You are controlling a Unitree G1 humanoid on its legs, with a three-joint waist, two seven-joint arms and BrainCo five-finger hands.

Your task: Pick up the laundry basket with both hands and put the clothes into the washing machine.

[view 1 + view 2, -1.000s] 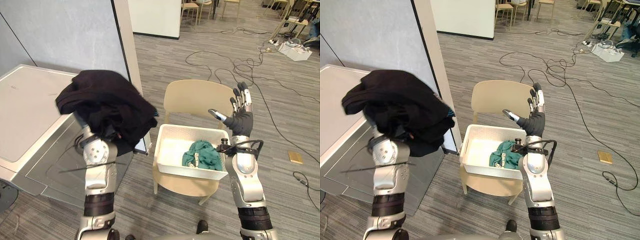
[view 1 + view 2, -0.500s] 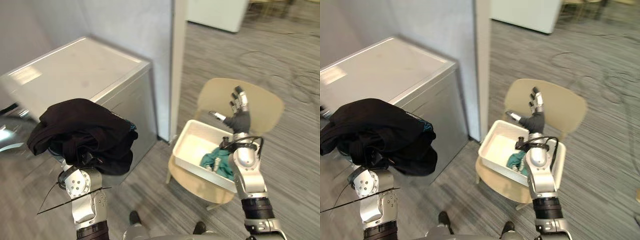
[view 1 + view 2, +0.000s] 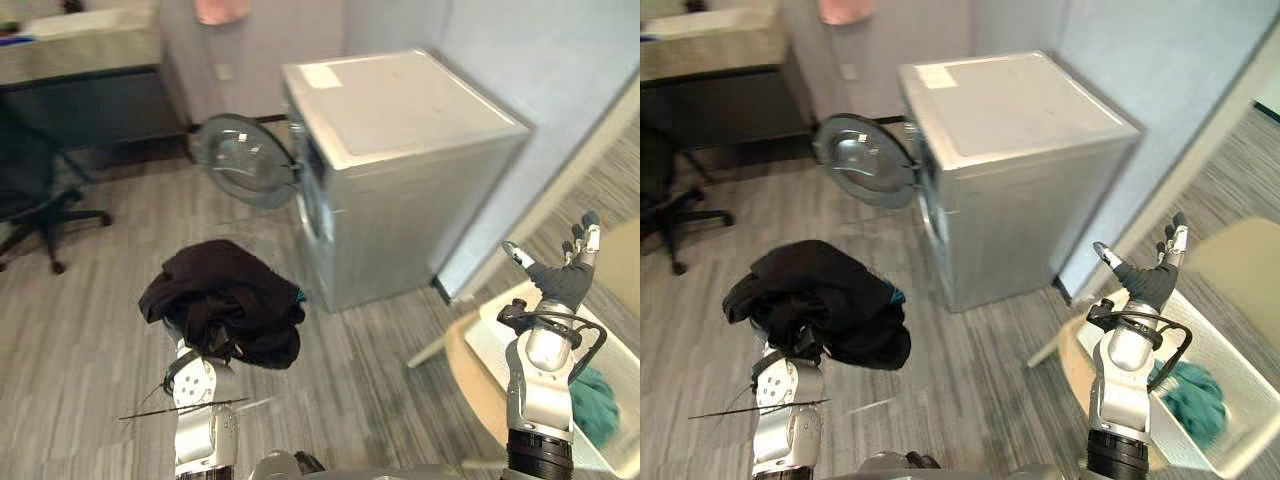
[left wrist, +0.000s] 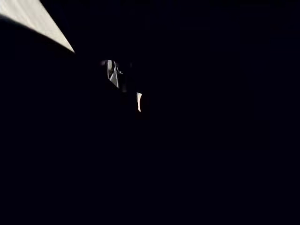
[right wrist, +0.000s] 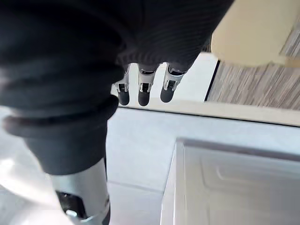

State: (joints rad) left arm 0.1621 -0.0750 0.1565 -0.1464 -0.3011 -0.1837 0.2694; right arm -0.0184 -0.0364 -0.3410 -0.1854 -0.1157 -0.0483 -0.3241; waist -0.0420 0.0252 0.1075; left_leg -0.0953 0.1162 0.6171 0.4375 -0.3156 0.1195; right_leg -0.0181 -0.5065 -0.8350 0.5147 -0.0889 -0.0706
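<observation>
Load step | black garment bundle (image 3: 225,300) heaped over my left hand (image 3: 207,357), grip hidden, cannot tell | right hand (image 3: 560,275) raised, fingers spread, empty | I would steer the bundle toward 12 o'clock, low past the open door (image 3: 238,158) of the washing machine (image 3: 400,160) | teal garment (image 3: 1190,395) lies in laundry basket (image 3: 1240,345), 4 o'clock

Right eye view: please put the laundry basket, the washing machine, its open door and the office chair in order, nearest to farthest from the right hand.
1. Laundry basket, just below the right hand.
2. Washing machine, ahead, in the middle.
3. Open door, left of the machine.
4. Office chair, at the far left edge.
</observation>
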